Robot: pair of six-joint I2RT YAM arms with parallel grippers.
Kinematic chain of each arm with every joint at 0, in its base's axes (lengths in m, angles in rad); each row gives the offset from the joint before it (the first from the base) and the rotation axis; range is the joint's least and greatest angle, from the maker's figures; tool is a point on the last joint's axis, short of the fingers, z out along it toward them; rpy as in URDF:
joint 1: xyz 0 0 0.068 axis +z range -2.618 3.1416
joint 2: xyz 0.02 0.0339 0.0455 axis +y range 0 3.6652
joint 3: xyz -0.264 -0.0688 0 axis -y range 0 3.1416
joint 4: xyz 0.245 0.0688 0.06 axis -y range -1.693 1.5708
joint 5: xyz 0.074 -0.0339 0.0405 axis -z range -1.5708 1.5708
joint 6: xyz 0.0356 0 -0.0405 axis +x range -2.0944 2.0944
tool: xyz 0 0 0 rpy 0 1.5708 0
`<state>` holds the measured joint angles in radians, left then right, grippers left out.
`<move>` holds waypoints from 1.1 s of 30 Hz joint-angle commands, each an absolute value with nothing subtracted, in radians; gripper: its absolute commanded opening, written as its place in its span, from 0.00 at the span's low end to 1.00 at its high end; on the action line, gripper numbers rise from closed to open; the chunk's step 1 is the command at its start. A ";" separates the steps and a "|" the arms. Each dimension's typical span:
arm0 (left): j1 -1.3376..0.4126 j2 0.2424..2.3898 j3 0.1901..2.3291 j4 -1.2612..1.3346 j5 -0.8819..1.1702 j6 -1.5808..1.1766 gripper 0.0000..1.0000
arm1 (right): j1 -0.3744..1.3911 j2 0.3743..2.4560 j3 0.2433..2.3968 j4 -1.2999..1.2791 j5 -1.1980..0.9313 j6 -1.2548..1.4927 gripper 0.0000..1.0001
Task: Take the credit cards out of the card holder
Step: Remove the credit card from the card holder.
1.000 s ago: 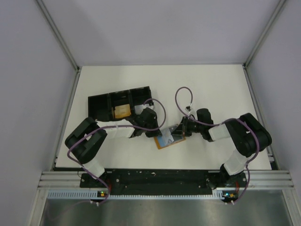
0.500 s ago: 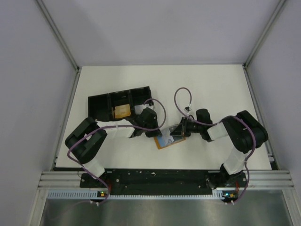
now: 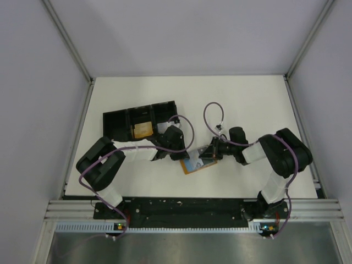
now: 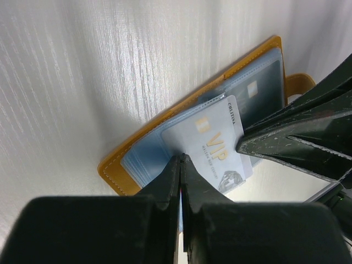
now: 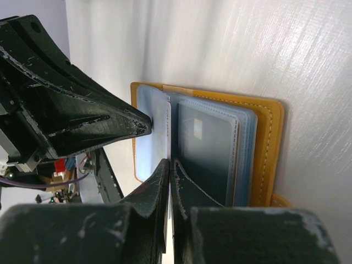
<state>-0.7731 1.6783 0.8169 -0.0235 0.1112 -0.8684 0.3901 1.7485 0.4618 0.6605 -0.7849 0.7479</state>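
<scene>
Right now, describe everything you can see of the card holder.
The card holder lies open and flat on the white table. It is orange-tan and leather-like, with pale stitching along its rim and a small tab at one edge. Inside are clear plastic sleeves holding pale cards; a whitish VIP card sticks partly out. The shut left claw and shut right claw both meet its contents tip-first.

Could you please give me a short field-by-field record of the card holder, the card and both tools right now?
holder: orange-tan, open on the table, clear sleeves up
card: whitish, marked VIP, lying over the sleeves
left tool: shut on the card's edge
right tool: shut at the sleeves; what it pinches is unclear
tray: black, at the table's left
</scene>
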 commanded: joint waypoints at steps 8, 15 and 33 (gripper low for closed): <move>-0.773 1.759 0.781 -0.176 0.034 -0.822 0.01 | 0.360 1.631 0.486 0.512 -0.664 0.630 0.00; -0.772 1.756 0.779 -0.175 0.034 -0.822 0.00 | 0.357 1.621 0.486 0.492 -0.644 0.623 0.00; -0.772 1.752 0.778 -0.170 0.037 -0.821 0.00 | 0.383 1.720 0.508 0.604 -0.781 0.673 0.09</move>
<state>-0.7731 1.6848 0.8211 -0.0216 0.1150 -0.8650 0.3775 1.7050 0.4812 0.5716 -0.7689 0.6838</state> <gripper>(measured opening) 0.012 0.142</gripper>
